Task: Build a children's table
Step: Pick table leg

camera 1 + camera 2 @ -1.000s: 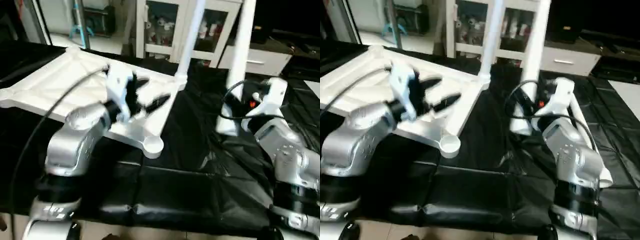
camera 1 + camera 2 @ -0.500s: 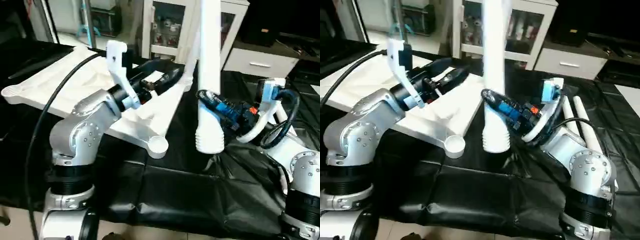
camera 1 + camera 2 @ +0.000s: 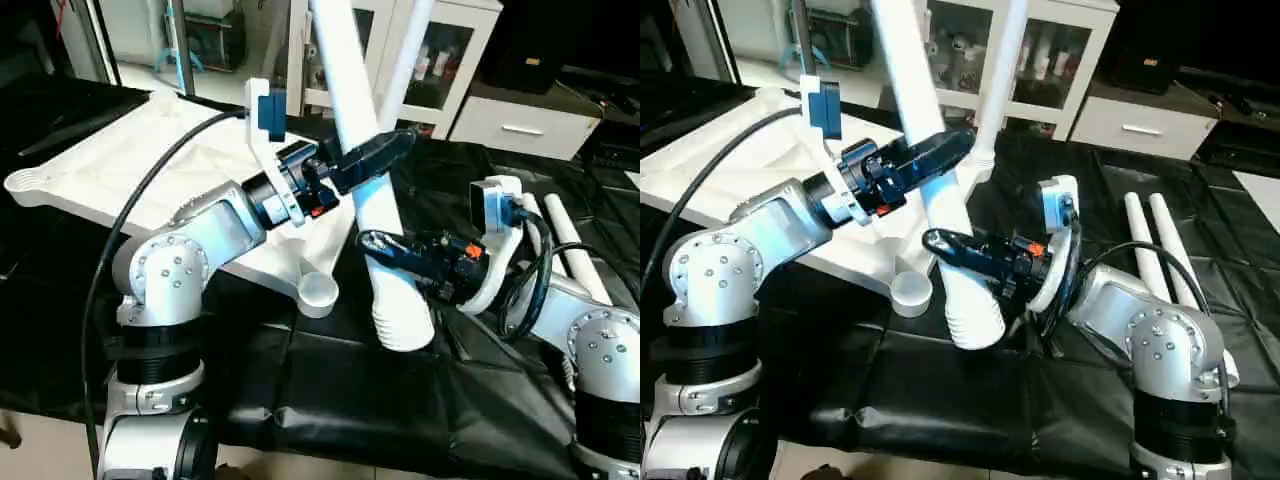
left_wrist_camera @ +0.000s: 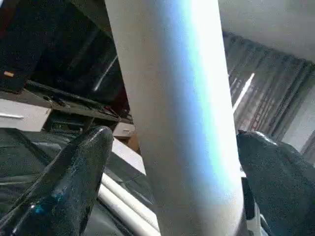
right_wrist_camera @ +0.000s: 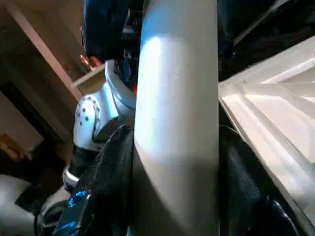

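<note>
1. Two claws are on one white leg (image 3: 372, 190) in the middle of the frame.
2. The right claw (image 3: 385, 246) pinches the leg low down, just above its ribbed end, with a black finger on each side.
3. The left claw (image 3: 372, 160) is higher up the same leg. Its fingers (image 4: 74, 177) are spread wide, with the leg between them and gaps on both sides.
4. The leg leans, with its top toward the upper left and its ribbed end hanging over the black tabletop (image 3: 400, 400).
5. The white table top (image 3: 120, 170) lies upside down at the left of the frame, and its round corner socket (image 3: 318, 291) is just beside the leg's low end.
6. Another leg (image 3: 405, 60) stands up in a far corner of the table top.
7. Two more legs (image 3: 1155, 250) lie side by side on the tabletop at the right.
8. A white cabinet (image 3: 440, 50) with glass doors is at the back.
</note>
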### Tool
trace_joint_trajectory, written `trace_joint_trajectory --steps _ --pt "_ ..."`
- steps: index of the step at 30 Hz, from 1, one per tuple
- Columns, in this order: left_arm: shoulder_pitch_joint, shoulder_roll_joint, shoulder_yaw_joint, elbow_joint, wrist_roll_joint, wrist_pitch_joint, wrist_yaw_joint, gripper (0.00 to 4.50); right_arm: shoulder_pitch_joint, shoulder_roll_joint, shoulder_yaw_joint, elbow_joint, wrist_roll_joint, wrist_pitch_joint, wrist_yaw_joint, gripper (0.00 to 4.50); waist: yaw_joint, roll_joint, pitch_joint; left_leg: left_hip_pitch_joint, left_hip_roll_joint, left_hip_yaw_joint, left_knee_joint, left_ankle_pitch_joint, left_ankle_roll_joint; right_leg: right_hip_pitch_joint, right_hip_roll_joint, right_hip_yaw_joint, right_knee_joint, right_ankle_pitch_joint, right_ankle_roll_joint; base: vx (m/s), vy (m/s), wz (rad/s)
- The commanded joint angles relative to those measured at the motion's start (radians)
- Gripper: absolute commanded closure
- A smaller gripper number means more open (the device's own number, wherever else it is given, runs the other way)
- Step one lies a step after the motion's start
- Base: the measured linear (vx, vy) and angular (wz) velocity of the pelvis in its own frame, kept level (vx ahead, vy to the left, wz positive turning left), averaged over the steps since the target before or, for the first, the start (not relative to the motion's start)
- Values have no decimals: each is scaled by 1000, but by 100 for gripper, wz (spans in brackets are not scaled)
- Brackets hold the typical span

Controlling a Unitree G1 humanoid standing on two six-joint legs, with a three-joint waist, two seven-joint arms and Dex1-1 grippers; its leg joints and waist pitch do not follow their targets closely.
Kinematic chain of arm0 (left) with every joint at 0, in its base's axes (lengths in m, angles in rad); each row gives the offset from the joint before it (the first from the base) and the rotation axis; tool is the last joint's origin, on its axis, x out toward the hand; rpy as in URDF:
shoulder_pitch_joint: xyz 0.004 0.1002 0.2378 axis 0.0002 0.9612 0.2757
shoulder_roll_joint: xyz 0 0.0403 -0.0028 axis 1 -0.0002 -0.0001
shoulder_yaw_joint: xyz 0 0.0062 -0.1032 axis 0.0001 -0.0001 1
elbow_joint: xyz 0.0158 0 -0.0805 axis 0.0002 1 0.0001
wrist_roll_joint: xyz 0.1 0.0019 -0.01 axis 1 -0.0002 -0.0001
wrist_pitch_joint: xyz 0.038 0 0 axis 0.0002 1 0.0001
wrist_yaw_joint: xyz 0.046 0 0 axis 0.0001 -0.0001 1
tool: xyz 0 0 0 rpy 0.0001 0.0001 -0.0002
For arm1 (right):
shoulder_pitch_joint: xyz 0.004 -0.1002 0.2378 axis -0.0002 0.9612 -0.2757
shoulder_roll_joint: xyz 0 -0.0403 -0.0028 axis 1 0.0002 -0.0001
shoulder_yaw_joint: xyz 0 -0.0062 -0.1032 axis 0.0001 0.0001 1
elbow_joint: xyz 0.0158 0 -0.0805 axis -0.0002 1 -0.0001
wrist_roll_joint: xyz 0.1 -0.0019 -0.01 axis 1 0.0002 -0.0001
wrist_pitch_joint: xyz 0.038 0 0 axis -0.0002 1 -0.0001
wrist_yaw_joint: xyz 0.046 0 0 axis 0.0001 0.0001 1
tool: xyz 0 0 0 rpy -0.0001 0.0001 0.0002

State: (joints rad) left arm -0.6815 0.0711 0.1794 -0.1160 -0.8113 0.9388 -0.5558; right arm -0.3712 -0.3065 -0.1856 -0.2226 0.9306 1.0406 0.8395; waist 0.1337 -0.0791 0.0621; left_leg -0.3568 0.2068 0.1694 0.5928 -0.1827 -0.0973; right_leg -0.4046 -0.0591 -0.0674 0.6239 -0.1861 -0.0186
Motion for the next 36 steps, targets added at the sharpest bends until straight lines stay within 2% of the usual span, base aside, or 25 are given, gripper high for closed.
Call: trace_joint_trajectory --steps 1,9,11,14,24,36 --pt "-14 4 -15 -3 -2 20 -7 0 6 -26 14 -24 -16 -23 16 267 4 1 -70 2 18 -2 -62 -108 -15 55 -72 46 -86 -259 -73 0 0 0" --pt "-5 15 7 1 -53 48 15 0 16 -41 28 -19 -17 -43 24 267 10 0 -70 1 18 -1 -61 -104 -17 57 -72 46 -81 -228 -92 0 0 0" --pt "-2 16 18 2 -68 51 17 29 17 -46 31 -15 -17 -49 28 267 10 -1 -70 0 17 -1 -62 -107 -18 58 -72 46 -81 -233 -91 0 0 0" --pt "1 17 21 -2 -71 57 17 40 20 -52 38 -13 -15 -58 30 267 10 0 -70 1 18 -1 -62 -111 -17 56 -72 46 -84 -246 -84 0 0 0" --pt "8 17 31 7 -100 77 55 126 23 -53 48 -12 -17 -66 29 267 10 1 -71 0 17 -2 -60 -100 -16 58 -71 46 -81 -226 -86 0 0 0" --pt "4 13 48 40 -86 52 114 220 21 -53 62 -6 -24 -84 19 267 11 6 -71 0 16 -2 -61 -114 -23 58 -71 45 -84 -243 -79 0 0 0"
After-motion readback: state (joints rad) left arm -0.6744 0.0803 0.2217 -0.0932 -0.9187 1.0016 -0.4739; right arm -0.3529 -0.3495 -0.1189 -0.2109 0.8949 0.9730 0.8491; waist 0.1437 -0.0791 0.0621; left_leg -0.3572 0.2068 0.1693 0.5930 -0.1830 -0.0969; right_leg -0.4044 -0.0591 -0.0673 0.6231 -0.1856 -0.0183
